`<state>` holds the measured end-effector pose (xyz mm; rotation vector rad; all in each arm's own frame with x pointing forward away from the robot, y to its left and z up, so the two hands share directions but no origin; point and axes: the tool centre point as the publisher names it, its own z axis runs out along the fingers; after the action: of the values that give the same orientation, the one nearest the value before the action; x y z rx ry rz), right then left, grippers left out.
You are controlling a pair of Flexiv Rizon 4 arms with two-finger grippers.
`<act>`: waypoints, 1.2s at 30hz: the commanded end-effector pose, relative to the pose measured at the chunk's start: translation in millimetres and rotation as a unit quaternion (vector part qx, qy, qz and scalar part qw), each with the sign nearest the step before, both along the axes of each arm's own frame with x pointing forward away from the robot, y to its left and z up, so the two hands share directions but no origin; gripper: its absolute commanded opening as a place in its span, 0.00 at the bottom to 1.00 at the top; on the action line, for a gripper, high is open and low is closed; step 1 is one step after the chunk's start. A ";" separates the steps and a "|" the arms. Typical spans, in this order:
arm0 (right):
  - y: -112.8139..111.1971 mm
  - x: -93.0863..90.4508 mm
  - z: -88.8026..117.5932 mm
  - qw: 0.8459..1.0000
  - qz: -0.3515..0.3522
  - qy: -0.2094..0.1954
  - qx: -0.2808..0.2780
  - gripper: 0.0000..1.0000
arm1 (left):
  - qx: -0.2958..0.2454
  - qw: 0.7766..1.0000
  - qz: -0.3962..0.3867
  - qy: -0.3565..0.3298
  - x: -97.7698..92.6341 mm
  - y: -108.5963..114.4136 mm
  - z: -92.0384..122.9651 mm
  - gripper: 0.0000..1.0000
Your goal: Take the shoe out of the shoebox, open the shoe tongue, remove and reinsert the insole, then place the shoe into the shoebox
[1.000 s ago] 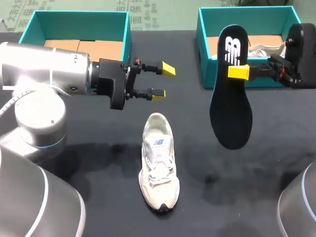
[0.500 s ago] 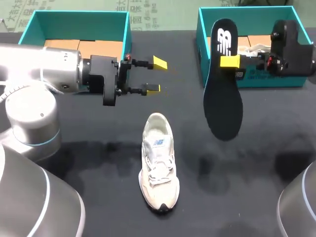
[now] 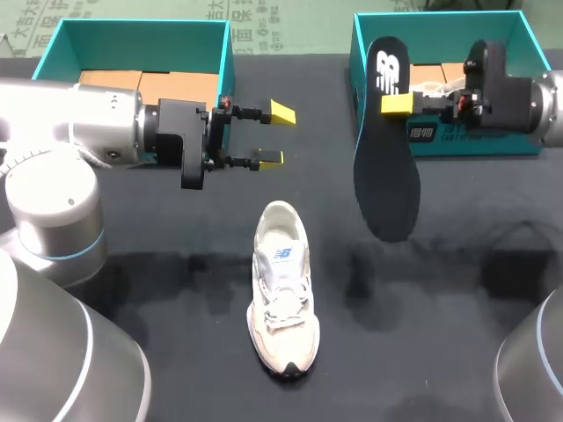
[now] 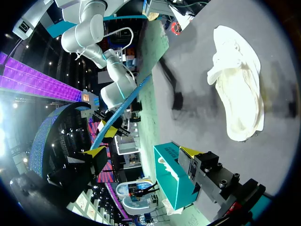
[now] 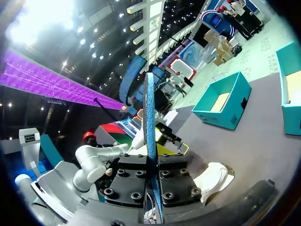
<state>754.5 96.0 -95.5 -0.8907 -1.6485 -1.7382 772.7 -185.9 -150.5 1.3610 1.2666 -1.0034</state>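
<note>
Found black counter (image 3: 422, 334) matte, showing soft dark shadows left and right of centre. Noted white shoe (image 3: 281, 290) lying flat near centre, toe toward the near edge, opening toward the far side, apart from both grippers. Observed left gripper (image 3: 274, 134) hovering above the counter just beyond the heel, fingers spread wide, holding nothing. Recorded right gripper (image 3: 398, 104) clamped on the black insole (image 3: 384, 167) near its upper end, with that insole hanging clear of the counter in front of the right teal shoebox (image 3: 475, 141). Logged second teal shoebox (image 3: 132, 44) at far left.
</note>
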 end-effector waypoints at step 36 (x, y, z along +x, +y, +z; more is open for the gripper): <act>64.9 65.1 -48.7 0.971 0.049 0.235 0.001 0.00 | -0.042 0.999 -0.001 -0.015 12.5 -41.6 -8.7 1.00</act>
<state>811.7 152.1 -139.7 -1.1099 -1.3567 -1.3738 779.8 -217.9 -155.5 1.3092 1.1930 -1.0235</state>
